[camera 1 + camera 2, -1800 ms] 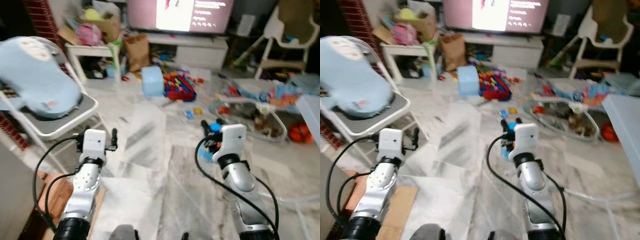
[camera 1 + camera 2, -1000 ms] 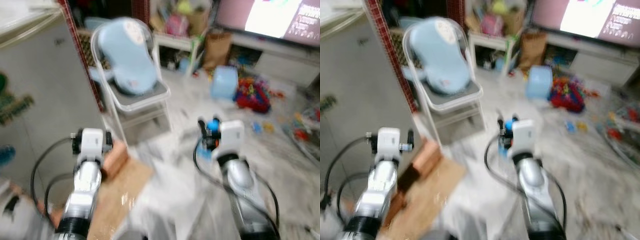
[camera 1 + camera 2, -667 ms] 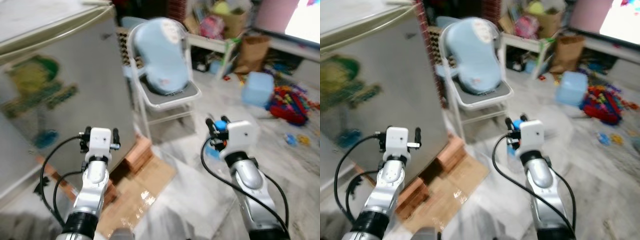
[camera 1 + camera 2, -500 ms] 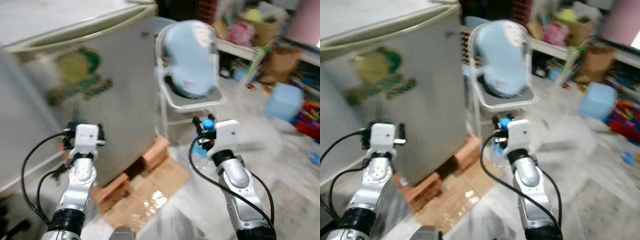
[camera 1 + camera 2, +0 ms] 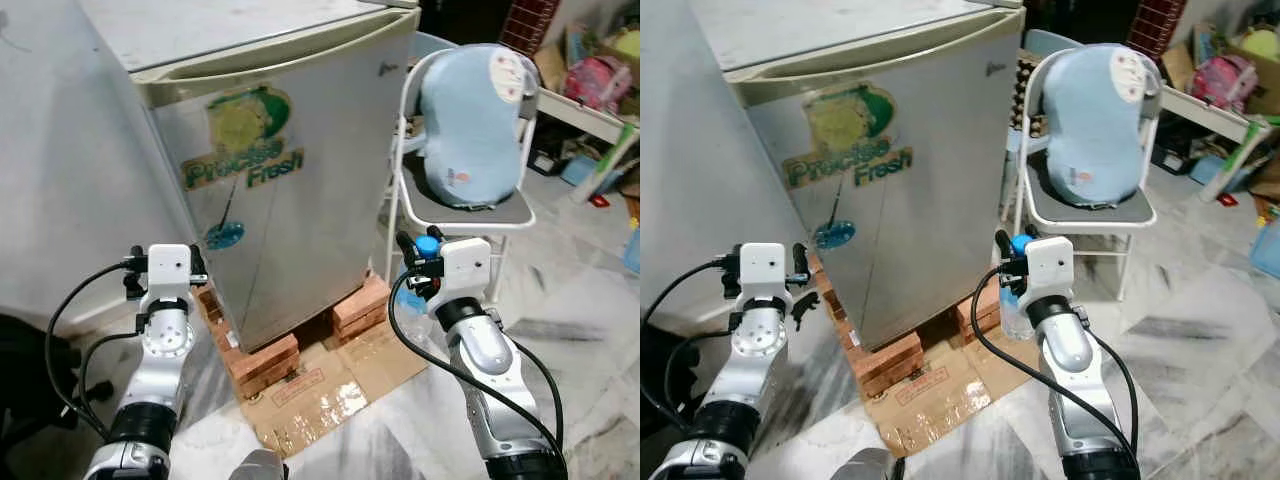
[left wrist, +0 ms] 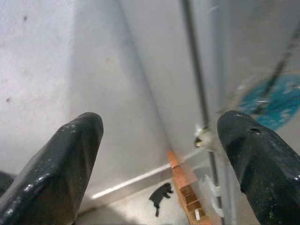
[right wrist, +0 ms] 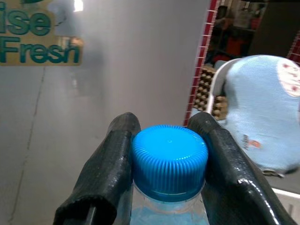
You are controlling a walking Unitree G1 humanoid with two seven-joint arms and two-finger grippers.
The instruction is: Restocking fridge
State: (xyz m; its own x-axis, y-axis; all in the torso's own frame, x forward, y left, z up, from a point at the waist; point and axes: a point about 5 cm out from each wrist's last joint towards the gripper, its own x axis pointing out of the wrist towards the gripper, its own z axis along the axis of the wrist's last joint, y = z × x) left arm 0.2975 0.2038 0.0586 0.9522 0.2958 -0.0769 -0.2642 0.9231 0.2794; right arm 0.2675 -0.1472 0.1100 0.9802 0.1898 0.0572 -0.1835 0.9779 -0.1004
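Note:
A small silver fridge with a "Precise Fresh" sticker stands before me, its door closed. My right gripper is shut on the neck of a clear water bottle with a blue cap, held upright in front of the fridge's right corner. The black fingers press the cap from both sides. My left gripper is open and holds nothing. It hovers by the fridge's left side, close to the white wall.
The fridge rests on red bricks over a sheet of cardboard. A white folding chair carrying a light blue baby seat stands right of the fridge. Toys and boxes crowd the far right. Marble floor lies at the lower right.
The camera has swung left from the toy-strewn living room to face the fridge. The right gripper still holds the bottle and the left stays open.

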